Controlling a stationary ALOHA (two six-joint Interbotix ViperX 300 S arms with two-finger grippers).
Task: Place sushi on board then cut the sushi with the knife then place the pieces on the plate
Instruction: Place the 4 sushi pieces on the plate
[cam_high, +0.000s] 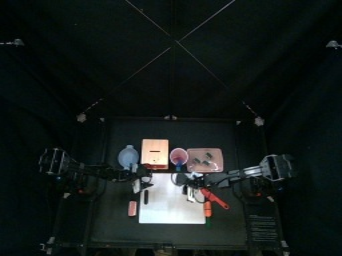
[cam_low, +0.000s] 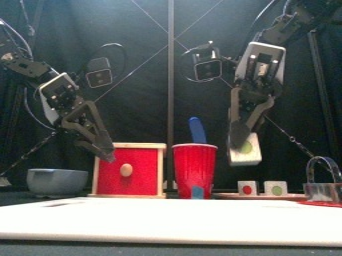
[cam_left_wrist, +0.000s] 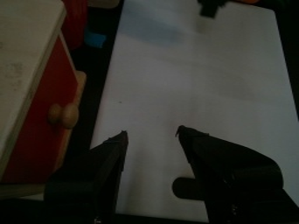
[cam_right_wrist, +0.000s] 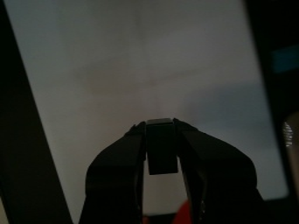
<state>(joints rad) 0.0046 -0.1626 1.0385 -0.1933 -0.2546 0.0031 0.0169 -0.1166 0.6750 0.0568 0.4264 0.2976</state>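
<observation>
My right gripper (cam_low: 245, 140) hangs above the white cutting board (cam_high: 174, 208), shut on a dark sushi piece (cam_low: 245, 152) whose pale end has a green centre. The right wrist view shows that block (cam_right_wrist: 162, 157) pinched between the jaws of the right gripper (cam_right_wrist: 162, 131), with the board (cam_right_wrist: 140, 70) below. My left gripper (cam_low: 100, 150) is open and empty over the board's left part (cam_left_wrist: 198, 79), in front of the wooden box (cam_low: 131, 170). Three sushi pieces (cam_low: 249, 187) (cam_low: 275, 187) sit on the pink tray (cam_high: 214, 152). A blue knife (cam_low: 197, 130) stands in the red cup (cam_low: 195, 170).
The blue-grey bowl (cam_low: 56, 181) is left of the box, and a metal cutter (cam_low: 321, 180) stands at the far right. A red, knife-like thing (cam_high: 214, 200) lies by the board's right edge. A small red thing (cam_high: 131, 208) lies left of the board.
</observation>
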